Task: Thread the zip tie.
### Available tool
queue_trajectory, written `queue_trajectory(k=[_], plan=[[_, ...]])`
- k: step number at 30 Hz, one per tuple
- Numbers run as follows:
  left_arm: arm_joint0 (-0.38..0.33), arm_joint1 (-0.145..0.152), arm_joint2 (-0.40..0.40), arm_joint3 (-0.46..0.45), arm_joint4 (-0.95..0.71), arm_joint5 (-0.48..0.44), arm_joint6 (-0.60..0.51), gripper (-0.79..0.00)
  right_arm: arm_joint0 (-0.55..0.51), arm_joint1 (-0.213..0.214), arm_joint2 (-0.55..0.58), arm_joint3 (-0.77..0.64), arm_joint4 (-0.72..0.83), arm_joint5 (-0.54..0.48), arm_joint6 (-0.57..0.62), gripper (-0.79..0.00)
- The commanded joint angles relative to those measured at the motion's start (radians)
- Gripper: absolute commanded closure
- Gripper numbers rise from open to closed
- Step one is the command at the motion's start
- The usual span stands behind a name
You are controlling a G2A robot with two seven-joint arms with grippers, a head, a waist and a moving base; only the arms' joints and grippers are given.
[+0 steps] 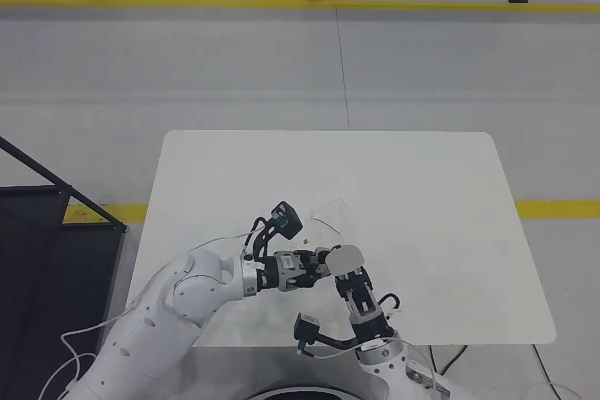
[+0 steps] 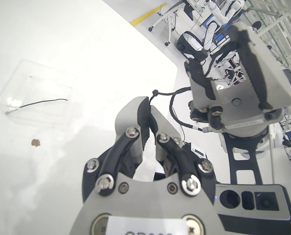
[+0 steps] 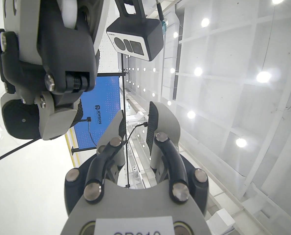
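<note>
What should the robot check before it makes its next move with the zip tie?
1. Is the left tool holding the zip tie? ok: pads shut, the head pokes out past the tips.
2. Is the right tool open? ok: its fingers stand apart.
3. Are both tools close together? ok: side by side above the table.
4. Is the tie's tail lined up with its head? cannot tell.
5. Is the spare zip tie out of the way? ok: it lies in the clear tray, apart from both tools.
</note>
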Motion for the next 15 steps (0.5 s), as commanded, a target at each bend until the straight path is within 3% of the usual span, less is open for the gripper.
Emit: queue_trajectory(k=[1, 15], plan=[[0.0, 0.0, -0.003, 0.002, -0.008, -0.005, 0.0, 0.0, 0.004, 0.002, -0.003, 0.001, 0.0, 0.002, 0.004, -0.296], [0.012, 0.002, -0.024, 0.012, -0.046, -0.01, 0.024, 0.0, 0.02, 0.015, -0.012, -0.002, 0.0, 0.042, 0.04, -0.332]])
